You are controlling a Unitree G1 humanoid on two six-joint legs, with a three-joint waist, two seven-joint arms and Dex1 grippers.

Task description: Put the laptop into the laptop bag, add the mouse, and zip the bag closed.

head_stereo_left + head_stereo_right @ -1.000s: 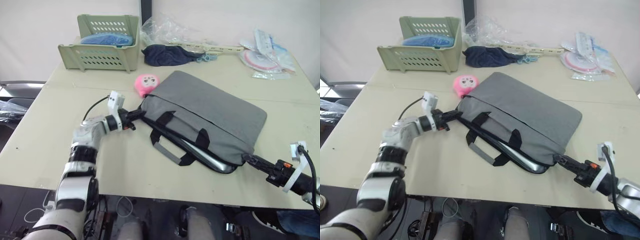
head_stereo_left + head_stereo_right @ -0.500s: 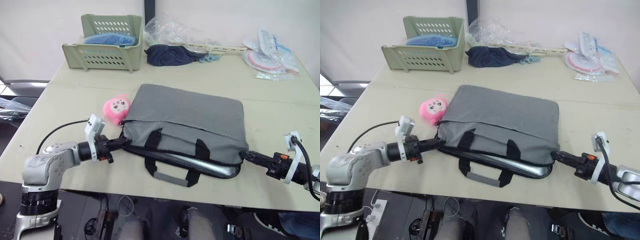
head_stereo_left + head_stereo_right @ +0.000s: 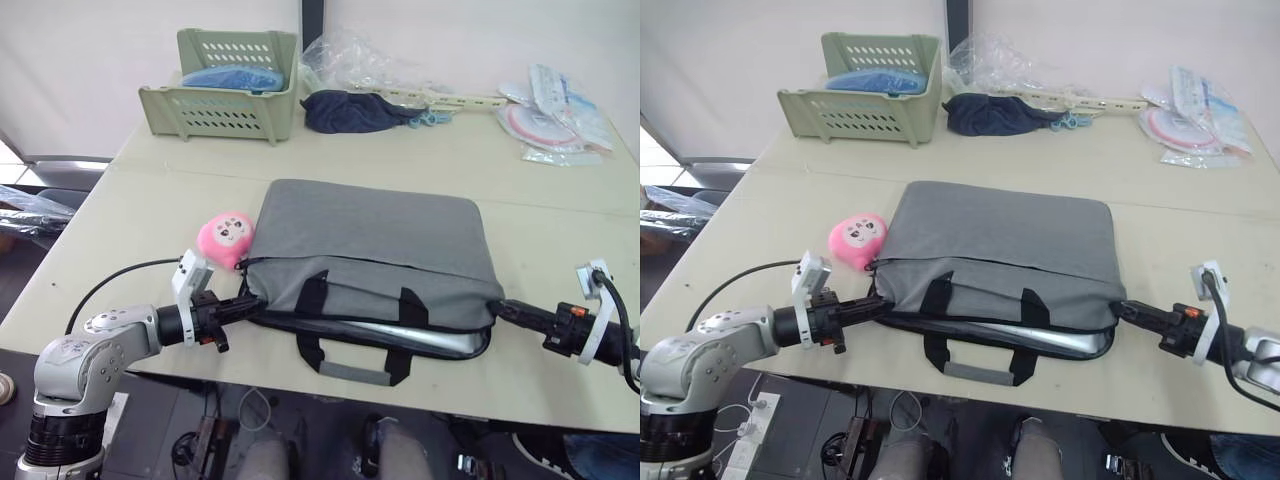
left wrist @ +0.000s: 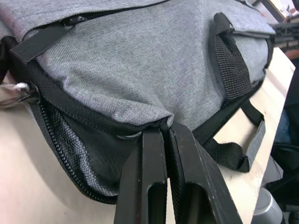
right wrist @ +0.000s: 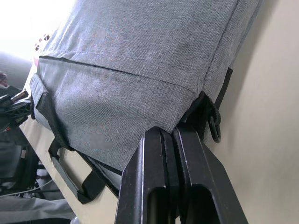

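While both hands pinch the mouth of the laptop bag (image 3: 372, 265), the whole load sits close to the near edge of the counter (image 3: 150, 210), and that is where trouble could start. The left hand (image 3: 243, 304) is closed on the fabric at the bag's 9 o'clock corner; the right hand (image 3: 508, 310) is closed on the corner at 3 o'clock, beside a metal ring seen in its wrist view. Between them the laptop (image 3: 420, 341) lies inside the open mouth, its silver edge showing along the near lip — not yet zipped in.

The black handles (image 3: 352, 362) lie on the counter, just short of its edge, at 6 o'clock. If either hand tugs further toward the robot, I judge the bag could slide off, or the laptop could slip out of the gaping opening. An uneven pull — one corner ahead of the other — might twist the bag and let the thin fabric escape a pinch.

Further out, the pink plush toy (image 3: 225, 236) touches the bag at about 10 o'clock; it is not the mouse, and a sweep could knock it. I cannot pick out the mouse, so fetching it means releasing one corner. Beyond, at 11 o'clock, stands a green basket (image 3: 222, 95), with a dark cloth (image 3: 352, 110) near 12 and packets (image 3: 553, 120) at 2.
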